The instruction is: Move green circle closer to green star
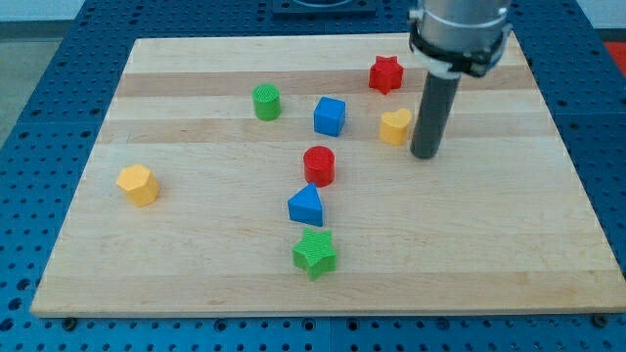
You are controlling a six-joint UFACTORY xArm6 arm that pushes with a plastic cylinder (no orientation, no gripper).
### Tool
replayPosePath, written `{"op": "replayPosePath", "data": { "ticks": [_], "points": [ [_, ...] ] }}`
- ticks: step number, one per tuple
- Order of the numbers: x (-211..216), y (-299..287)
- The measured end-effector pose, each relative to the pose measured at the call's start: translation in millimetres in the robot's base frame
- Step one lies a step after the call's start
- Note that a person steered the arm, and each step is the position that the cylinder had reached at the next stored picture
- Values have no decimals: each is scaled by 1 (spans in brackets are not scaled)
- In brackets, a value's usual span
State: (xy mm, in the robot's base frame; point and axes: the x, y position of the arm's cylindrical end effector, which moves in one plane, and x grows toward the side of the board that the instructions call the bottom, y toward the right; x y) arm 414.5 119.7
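Green star lies low; green circle stands upright, far from my tip.

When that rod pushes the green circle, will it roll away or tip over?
Probably neither. The green circle stands upright on its flat end, short and wide, so it should slide across the wooden board. An off-centre push from my tip might spin it.

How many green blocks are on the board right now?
2. The green circle sits toward the view's upper left of centre; the green star lies near the view's bottom centre. None seems hidden, though my tip stands far right of both.
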Motion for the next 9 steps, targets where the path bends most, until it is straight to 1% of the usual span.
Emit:
{"op": "replayPosePath", "data": {
  "ticks": [2, 4, 5, 6, 7, 9],
  "points": [
    [-68, -57],
    [-93, -128],
    [-126, -172],
    [-124, -227],
    [-99, -251],
    [-117, -206]
  ]
}}
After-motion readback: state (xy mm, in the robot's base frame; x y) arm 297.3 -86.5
